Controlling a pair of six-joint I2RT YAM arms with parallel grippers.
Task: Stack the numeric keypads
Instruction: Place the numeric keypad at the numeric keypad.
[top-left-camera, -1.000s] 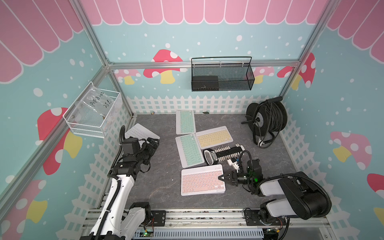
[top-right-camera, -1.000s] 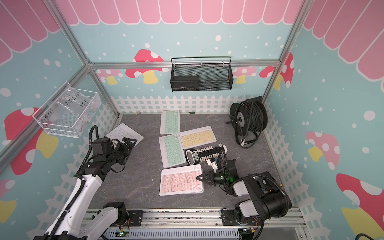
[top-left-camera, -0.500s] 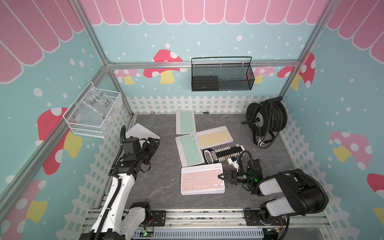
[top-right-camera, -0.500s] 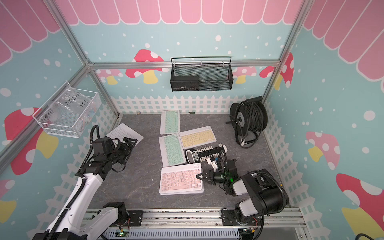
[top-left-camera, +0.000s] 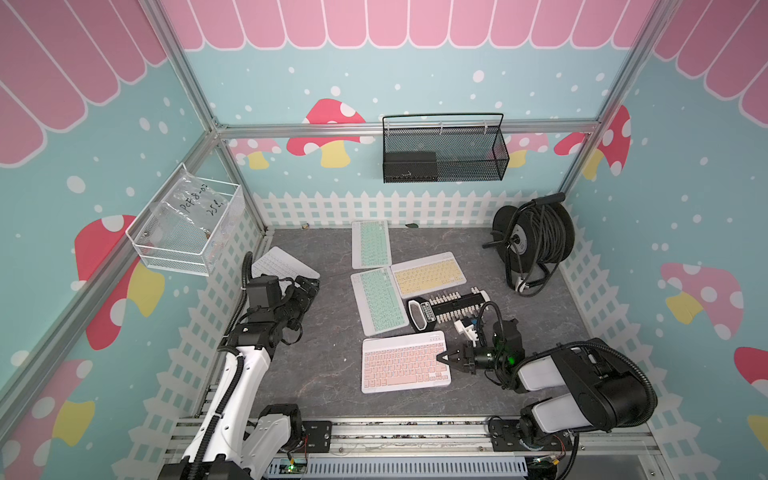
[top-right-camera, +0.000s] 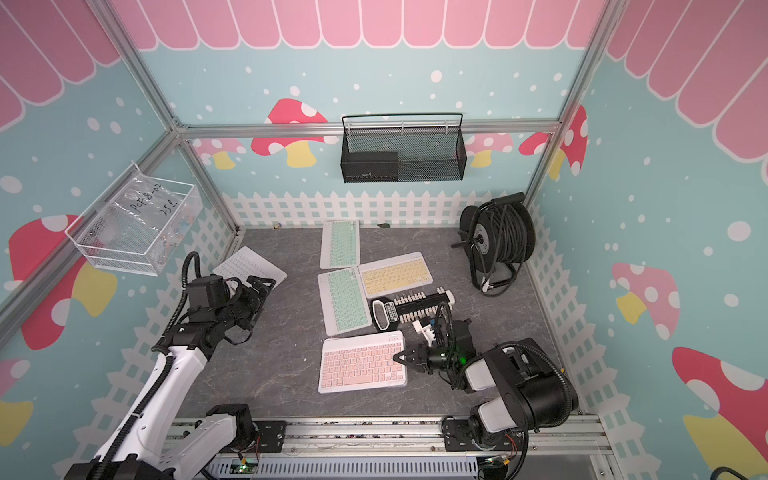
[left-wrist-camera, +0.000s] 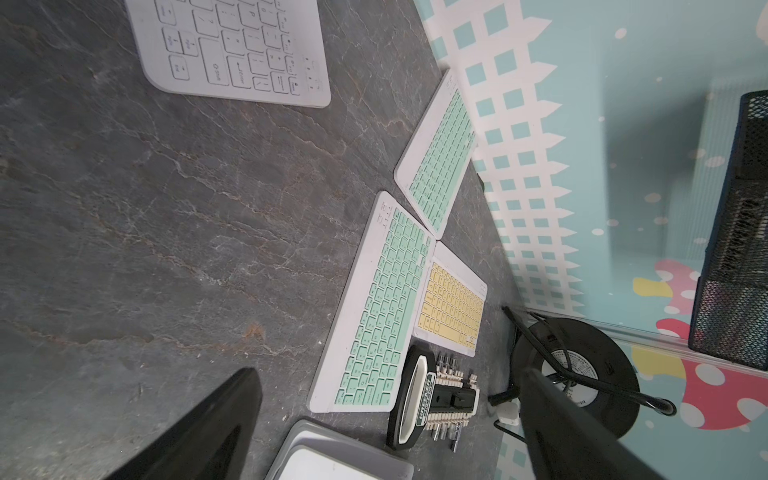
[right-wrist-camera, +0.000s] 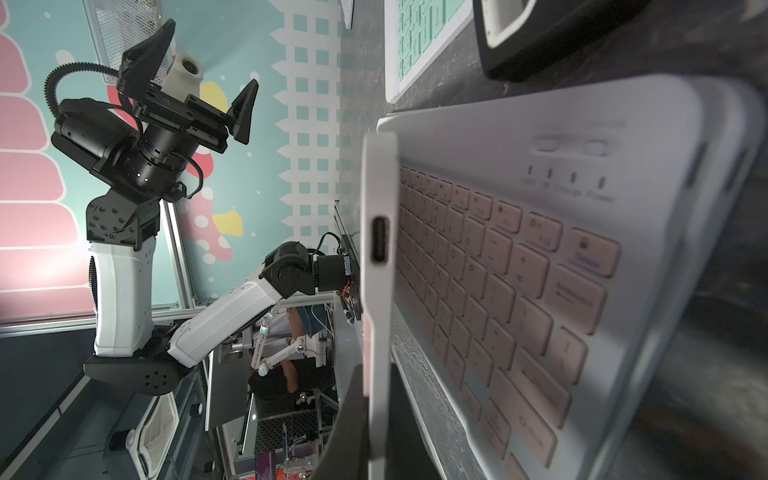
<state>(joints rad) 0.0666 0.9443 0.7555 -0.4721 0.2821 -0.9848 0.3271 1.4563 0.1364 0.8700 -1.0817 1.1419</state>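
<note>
The right fingers (right-wrist-camera: 351, 424) are closed on the right edge of a pink keypad (top-left-camera: 401, 365) at the front of the bench (top-left-camera: 316, 374). The right wrist view shows this keypad edge-on, just over a second pink keypad (right-wrist-camera: 498, 270). The left fingers (left-wrist-camera: 199, 436) stand wide open and hold nothing, above the near end of a white keypad (top-left-camera: 276, 262) at the left rear. Two mint keypads (top-left-camera: 380, 301) (top-left-camera: 370, 243) and a yellow keypad (top-left-camera: 428, 274) lie flat mid-bench, close together.

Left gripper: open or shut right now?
Open: in the right wrist view the left gripper has its fingers wide apart, holding nothing.
</note>
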